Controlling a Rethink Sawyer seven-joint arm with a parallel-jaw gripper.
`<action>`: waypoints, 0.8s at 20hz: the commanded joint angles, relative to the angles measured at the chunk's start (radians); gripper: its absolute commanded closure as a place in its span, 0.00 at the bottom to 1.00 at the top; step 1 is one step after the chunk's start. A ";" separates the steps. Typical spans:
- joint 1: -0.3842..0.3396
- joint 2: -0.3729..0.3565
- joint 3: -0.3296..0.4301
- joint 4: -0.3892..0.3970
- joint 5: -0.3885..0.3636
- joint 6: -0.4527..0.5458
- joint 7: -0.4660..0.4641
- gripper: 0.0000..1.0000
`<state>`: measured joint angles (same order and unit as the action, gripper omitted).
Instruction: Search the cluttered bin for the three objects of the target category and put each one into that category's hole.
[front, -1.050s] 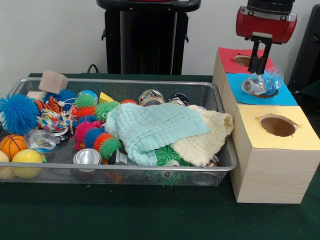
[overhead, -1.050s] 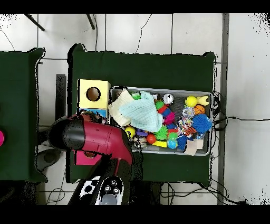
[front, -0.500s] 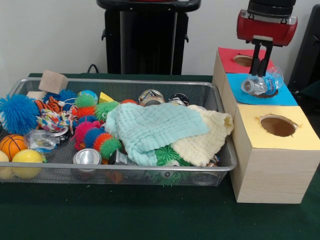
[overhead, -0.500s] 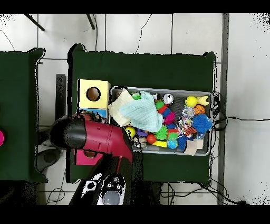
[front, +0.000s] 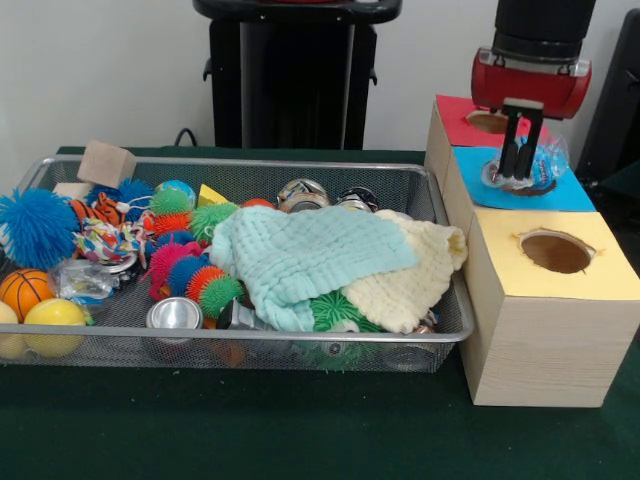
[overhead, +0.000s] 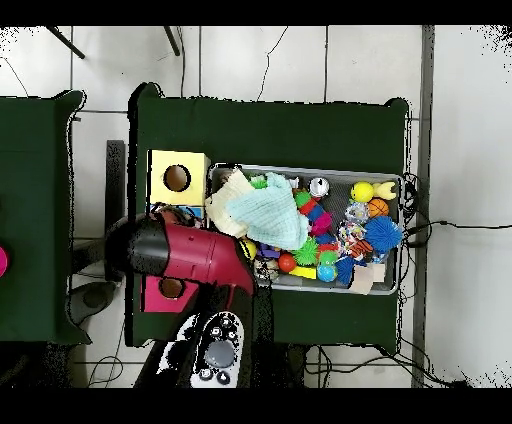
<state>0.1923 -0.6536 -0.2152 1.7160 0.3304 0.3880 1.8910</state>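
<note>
Table: green cloth (front: 300, 430) over the top, pale wall behind, tiled floor around it in the overhead view.
Landmark: the yellow box (front: 545, 320), nearest of three boxes in a row, its round hole bare.
Bin (front: 250, 345): wire mesh, just beside the yellow box, on its left in the front view.
Bin, near edge: a metal can (front: 174, 314), a yellow ball (front: 53, 318) and an orange ball (front: 22, 288) at the end farthest from the yellow box.
Bin, middle: a mint cloth (front: 305, 255) over a cream cloth (front: 410, 280), the cream one at the end closest to the yellow box; spiky toys (front: 190, 270) beside them.
Bin, far edge: a wood block (front: 105, 163) on the rim, well apart from the yellow box.
Blue box (front: 570, 192): directly behind the yellow box, touching it.
Bottle (front: 545, 160): clear crumpled plastic, at the blue box's hole, partly hidden by the gripper.
Gripper (front: 519, 160): fingers close together, down at the bottle; whether they grip it, I cannot tell.
Red box (front: 455, 120): behind the blue box, farthest from the yellow box.
Arm (overhead: 190, 255): red, covering the blue and red boxes in the overhead view.
</note>
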 joint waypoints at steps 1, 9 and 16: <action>-0.062 0.129 0.128 0.047 -0.073 -0.116 0.074 1.00; -0.098 0.164 0.153 0.020 -0.095 -0.122 0.060 1.00; -0.092 0.123 0.141 0.022 -0.098 -0.043 0.068 1.00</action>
<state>0.1455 -0.6122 -0.1687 1.7163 0.2843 0.3026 1.8910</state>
